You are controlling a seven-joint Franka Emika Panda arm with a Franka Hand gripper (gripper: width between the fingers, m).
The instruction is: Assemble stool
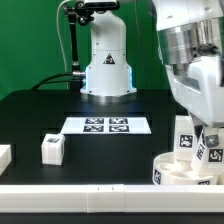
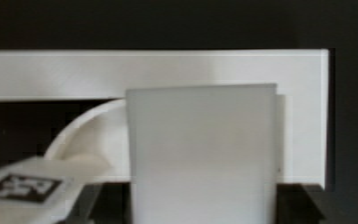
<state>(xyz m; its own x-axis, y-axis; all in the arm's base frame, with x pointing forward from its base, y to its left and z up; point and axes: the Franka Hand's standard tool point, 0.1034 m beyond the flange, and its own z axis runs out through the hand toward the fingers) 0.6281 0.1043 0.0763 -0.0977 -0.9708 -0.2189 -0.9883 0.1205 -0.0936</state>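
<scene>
Gripper (image 1: 203, 128): low over the seat disc, at an upright leg (image 2: 202, 150); clenched on it.
Seat disc (image 1: 176, 171): table front, exterior view's right.
Marker board (image 1: 107, 125): flat, mid-table.
Loose leg block (image 1: 52, 148): well apart, exterior view's left.

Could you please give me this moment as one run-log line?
gripper: over seat disc, jaws clenched | leg block: at gripper | spare leg block: on table
</scene>
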